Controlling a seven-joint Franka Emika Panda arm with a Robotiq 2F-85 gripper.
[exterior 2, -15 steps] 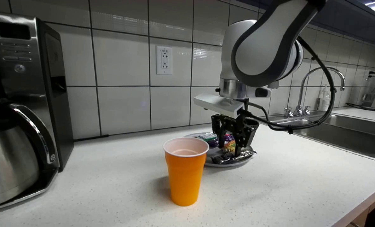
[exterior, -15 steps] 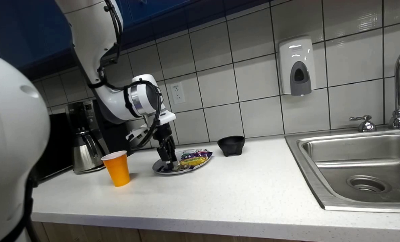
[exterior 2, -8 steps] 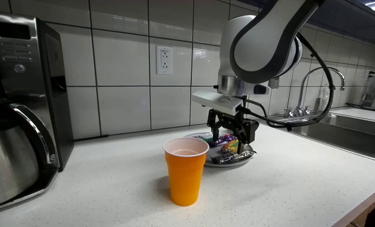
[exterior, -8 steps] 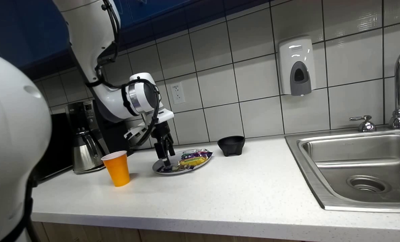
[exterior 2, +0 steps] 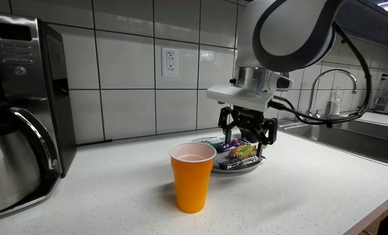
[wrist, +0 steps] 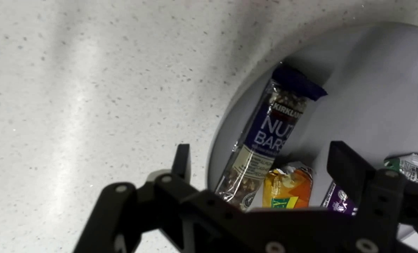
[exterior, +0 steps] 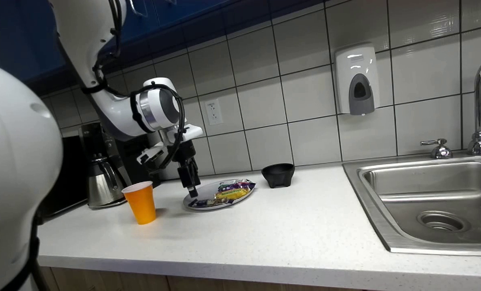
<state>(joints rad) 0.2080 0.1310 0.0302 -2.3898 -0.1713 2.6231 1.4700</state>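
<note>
My black gripper (wrist: 260,158) stands wide open in the wrist view, with nothing held between its fingers. Below it a nut bar (wrist: 265,140) in a clear and dark blue wrapper lies along the edge of a grey plate (wrist: 377,70). Beside the bar are a yellow-orange packet (wrist: 289,186) and a purple packet (wrist: 340,200), both partly covered by the gripper. A green and silver packet (wrist: 414,167) shows at the right edge. In an exterior view the gripper (exterior 2: 244,145) hangs just over the plate, one finger close to the nut bar (exterior 2: 241,162); contact cannot be told.
An orange cup (exterior 2: 192,182) stands upright near the plate, also in an exterior view, cup (exterior: 140,204). A small black bowl (exterior: 279,175) sits near the tiled wall. A coffee maker (exterior 2: 27,81) and a steel sink (exterior: 422,198) flank the counter.
The jaws have spread wider. The gripper has risen a little and drawn back toward the plate's edge, while the nut bar and other packets stay on the plate.
</note>
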